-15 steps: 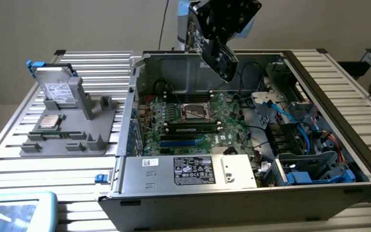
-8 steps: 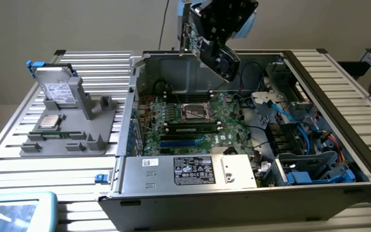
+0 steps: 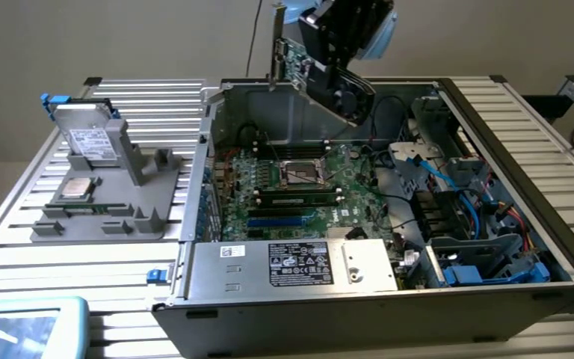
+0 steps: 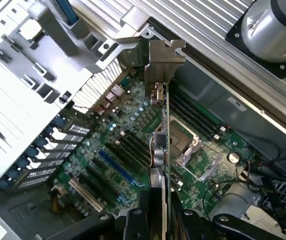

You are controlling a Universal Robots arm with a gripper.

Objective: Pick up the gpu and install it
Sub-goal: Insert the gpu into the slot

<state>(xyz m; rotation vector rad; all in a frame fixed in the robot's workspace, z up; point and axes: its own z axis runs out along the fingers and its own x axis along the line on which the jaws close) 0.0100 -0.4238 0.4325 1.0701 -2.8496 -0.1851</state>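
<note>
— Where is the gpu (image 3: 307, 71) at this moment?

— It is in the air, above the open computer case (image 3: 367, 321). The claw (image 4: 160, 222) is pinching it, one finger on each face of the card. It touches nothing else.

— How is the card turned?

— In the exterior view it hangs tilted, with its silver bracket (image 4: 165, 57) at the higher end, over the back wall of the case. In the wrist view I see it by its thin edge, and the mainboard (image 3: 362, 168) with the processor socket (image 3: 297, 173) lies under it.

— What else is on the desk (image 3: 28, 254)?

— At the exterior view's left of the case stands a grey holder (image 3: 117, 217). A hard drive (image 3: 90, 138) with a white label leans in it.
</note>
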